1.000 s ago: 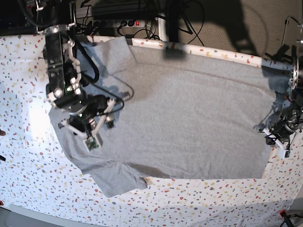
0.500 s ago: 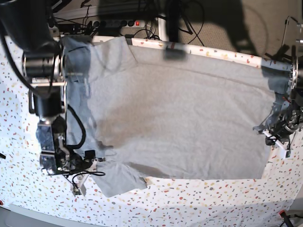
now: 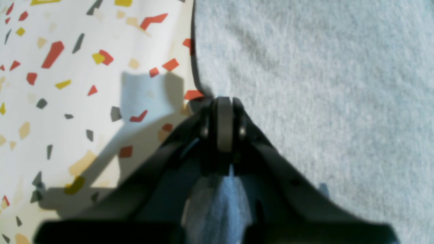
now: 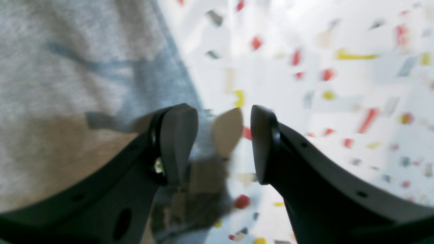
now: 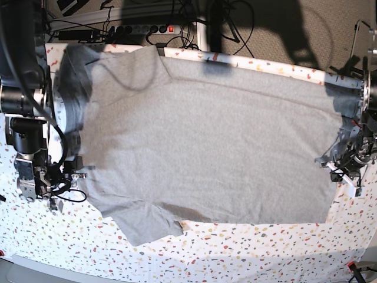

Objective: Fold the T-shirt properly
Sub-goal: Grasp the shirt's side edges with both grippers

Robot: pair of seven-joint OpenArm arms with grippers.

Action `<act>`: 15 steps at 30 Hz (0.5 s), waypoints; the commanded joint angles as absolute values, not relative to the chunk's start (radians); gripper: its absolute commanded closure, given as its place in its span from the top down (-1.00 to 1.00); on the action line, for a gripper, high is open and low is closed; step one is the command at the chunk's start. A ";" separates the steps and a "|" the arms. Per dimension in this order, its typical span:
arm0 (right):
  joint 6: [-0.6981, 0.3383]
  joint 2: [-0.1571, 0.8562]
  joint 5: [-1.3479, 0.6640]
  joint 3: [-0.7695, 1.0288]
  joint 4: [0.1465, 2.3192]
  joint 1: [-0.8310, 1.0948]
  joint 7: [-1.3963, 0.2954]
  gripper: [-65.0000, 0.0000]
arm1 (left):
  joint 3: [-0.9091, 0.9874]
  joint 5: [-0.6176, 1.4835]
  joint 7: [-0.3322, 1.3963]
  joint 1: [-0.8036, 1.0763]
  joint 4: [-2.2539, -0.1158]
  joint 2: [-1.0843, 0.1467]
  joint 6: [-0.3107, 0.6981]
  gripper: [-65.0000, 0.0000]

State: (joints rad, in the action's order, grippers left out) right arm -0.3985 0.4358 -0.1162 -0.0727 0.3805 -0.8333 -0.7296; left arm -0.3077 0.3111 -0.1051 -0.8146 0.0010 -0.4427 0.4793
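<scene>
The grey T-shirt [image 5: 206, 147] lies spread flat, plain side up, across the speckled table [image 5: 247, 250]. One sleeve [image 5: 147, 224] points toward the near edge and the other [image 5: 132, 65] toward the far edge. At the shirt's right hem my left gripper [image 5: 340, 169] is shut. In the left wrist view its tips [image 3: 223, 105] pinch the T-shirt [image 3: 322, 84] right at the fabric's edge. My right gripper [image 5: 56, 197] hangs low at the left side and is open [image 4: 220, 142]. It straddles the edge of the T-shirt [image 4: 67, 67], and nothing is gripped between its fingers [image 4: 178, 142].
A power strip [image 5: 141, 28] and tangled cables lie on the floor beyond the table's far edge. The right arm's dark links [image 5: 23, 88] stand over the table's left side. The shirt's far side runs along the far table edge.
The right arm has swung from above the shirt's left part out to the left, and now sits at the shirt's left edge. The left arm has stayed put.
</scene>
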 commanded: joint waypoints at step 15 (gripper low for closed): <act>-0.422 0.432 -0.076 -0.071 0.397 -0.779 -0.633 -0.08 | -0.308 0.322 -0.129 -0.847 0.000 -0.449 0.480 -1.00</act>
